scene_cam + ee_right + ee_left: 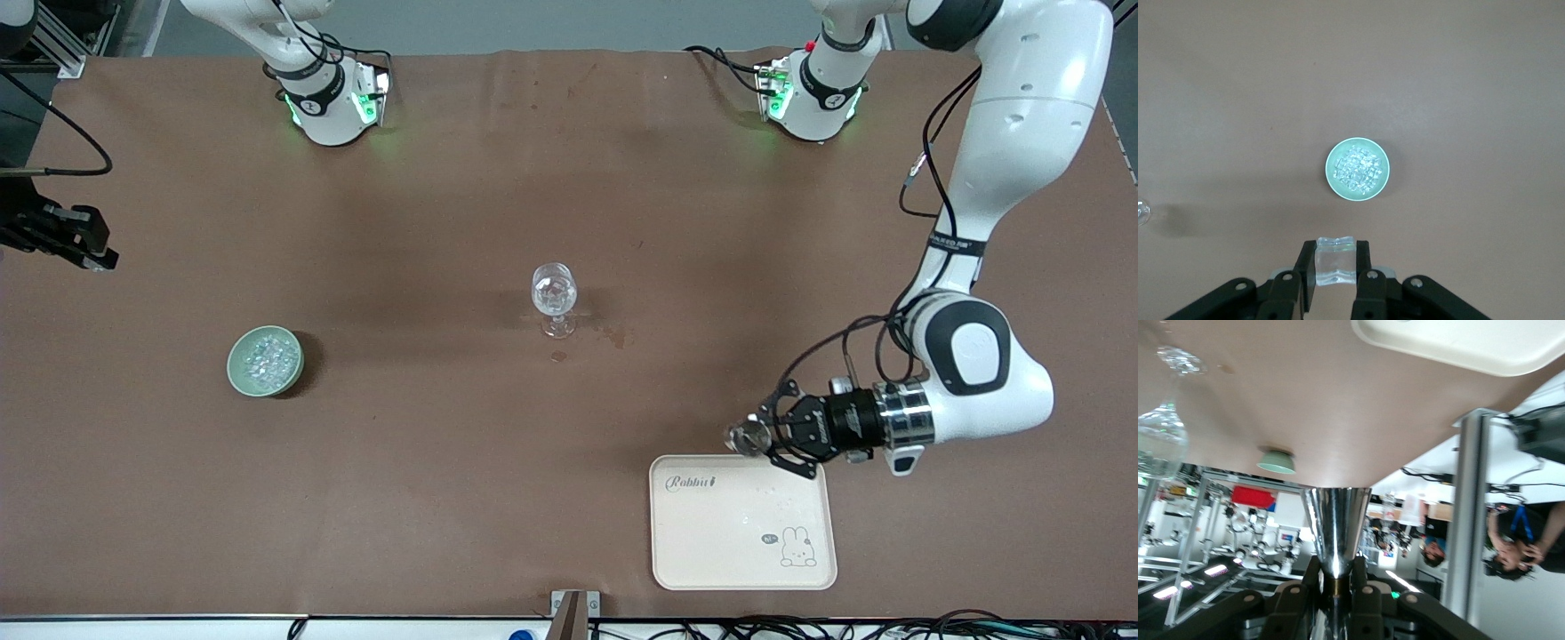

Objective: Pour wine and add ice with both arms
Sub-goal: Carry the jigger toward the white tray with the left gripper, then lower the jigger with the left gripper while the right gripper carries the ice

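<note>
Ice step in hand: right gripper (1335,268) pinches a clear glassy ice cube (1335,261) above the pale green bowl (1357,194).
Left gripper (763,436) clamps a shiny metal cup (745,436) at the cream tray's (742,573) edge; next, carry the cube to the clear stemmed glass (555,298).

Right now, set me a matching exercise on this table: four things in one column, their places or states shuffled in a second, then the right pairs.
Things:
1. green bowl
2. stemmed glass
3. silver cup
4. clear cube

Places or states:
A. clamped in the right gripper
B. held in the left gripper, over the cream tray's edge
C. full of ice
D. upright, mid-table

Pairs: 1-C, 2-D, 3-B, 4-A
</note>
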You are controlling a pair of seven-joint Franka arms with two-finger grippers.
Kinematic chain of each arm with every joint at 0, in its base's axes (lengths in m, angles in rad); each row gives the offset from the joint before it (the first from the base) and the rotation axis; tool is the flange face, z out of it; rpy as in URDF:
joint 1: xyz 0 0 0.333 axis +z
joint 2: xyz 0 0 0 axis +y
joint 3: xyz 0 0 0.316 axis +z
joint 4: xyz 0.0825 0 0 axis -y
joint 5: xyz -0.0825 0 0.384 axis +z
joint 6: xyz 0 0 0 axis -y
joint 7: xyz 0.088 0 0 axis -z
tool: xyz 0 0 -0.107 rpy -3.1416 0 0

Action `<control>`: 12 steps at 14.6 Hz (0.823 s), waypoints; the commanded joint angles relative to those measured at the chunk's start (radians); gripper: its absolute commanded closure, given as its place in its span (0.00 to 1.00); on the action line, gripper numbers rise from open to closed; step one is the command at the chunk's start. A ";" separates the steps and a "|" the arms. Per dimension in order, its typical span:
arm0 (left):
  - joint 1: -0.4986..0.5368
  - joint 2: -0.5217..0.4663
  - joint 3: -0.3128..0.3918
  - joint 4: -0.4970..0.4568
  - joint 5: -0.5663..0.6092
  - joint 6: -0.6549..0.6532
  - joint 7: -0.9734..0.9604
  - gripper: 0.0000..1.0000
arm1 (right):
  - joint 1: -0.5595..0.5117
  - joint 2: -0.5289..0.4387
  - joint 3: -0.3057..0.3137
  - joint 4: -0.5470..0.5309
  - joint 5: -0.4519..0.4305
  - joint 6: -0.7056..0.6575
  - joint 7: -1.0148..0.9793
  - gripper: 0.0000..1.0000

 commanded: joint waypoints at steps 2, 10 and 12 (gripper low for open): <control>0.016 0.084 -0.004 0.070 -0.094 0.063 0.034 0.99 | 0.113 -0.011 -0.004 -0.017 -0.010 0.007 0.145 0.94; 0.061 0.182 0.011 0.076 -0.162 0.181 0.188 0.99 | 0.566 0.162 -0.004 -0.006 -0.011 0.190 0.634 0.97; 0.062 0.189 0.011 0.072 -0.163 0.181 0.214 0.99 | 0.655 0.257 -0.004 0.033 -0.007 0.264 0.766 0.98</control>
